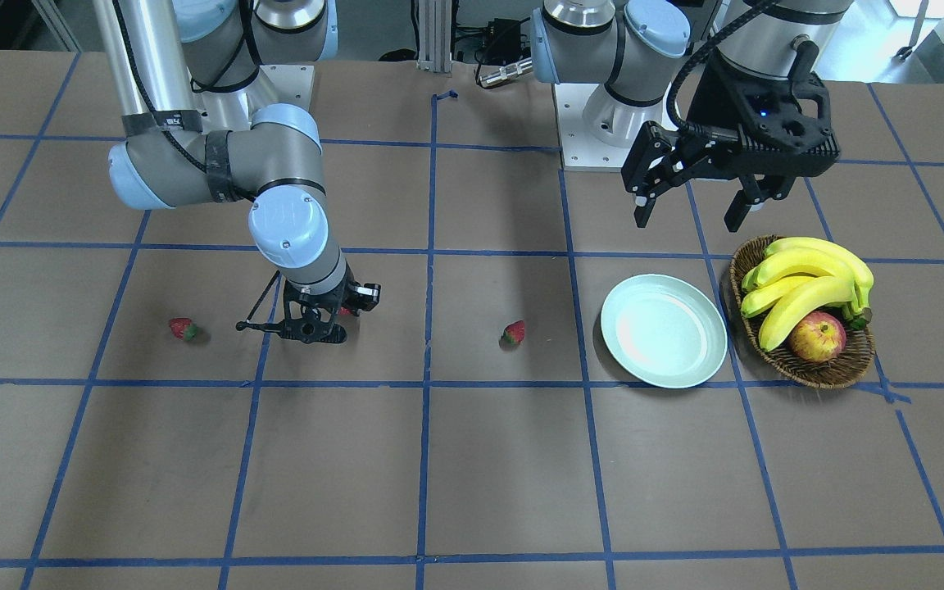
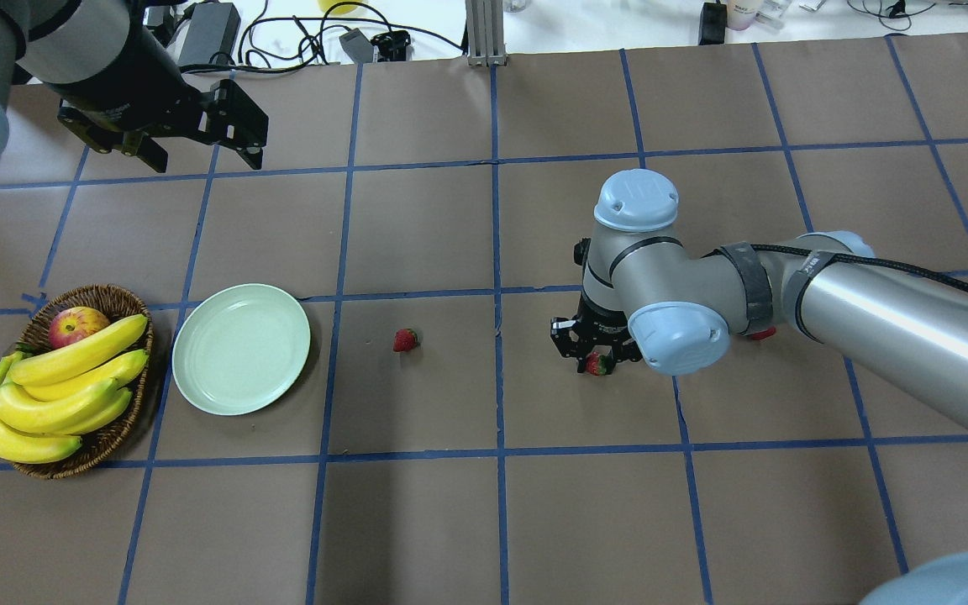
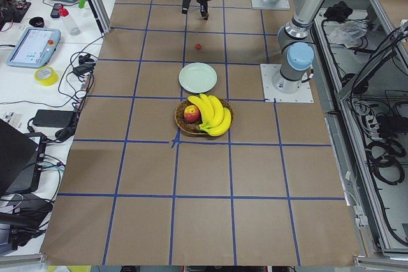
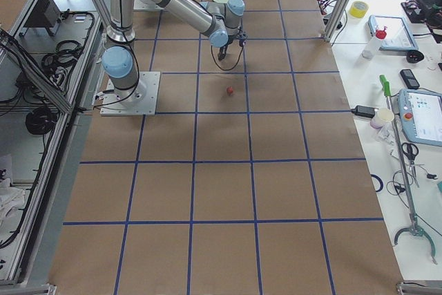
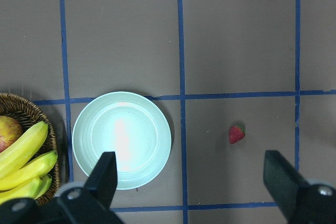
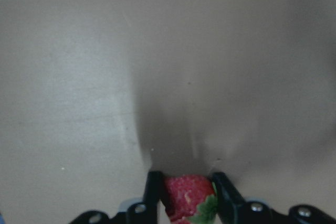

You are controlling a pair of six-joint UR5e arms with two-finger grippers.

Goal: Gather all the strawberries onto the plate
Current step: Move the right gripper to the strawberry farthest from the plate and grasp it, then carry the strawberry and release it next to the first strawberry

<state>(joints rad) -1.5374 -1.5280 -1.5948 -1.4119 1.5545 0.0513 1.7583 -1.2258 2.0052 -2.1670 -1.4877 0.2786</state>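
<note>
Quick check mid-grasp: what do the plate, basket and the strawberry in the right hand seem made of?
The plate is smooth, glossy pale mint with a glare patch: plastic or glazed ceramic, unclear which. The basket is matte brown woven wicker, weave visible. The strawberry in the right hand has red dimpled skin and a green cap; real or plastic is unclear.

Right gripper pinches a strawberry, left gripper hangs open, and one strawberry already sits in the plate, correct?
No: the plate holds nothing, per the left wrist view. The right gripper does pinch a strawberry, and the left gripper hangs open.
</note>
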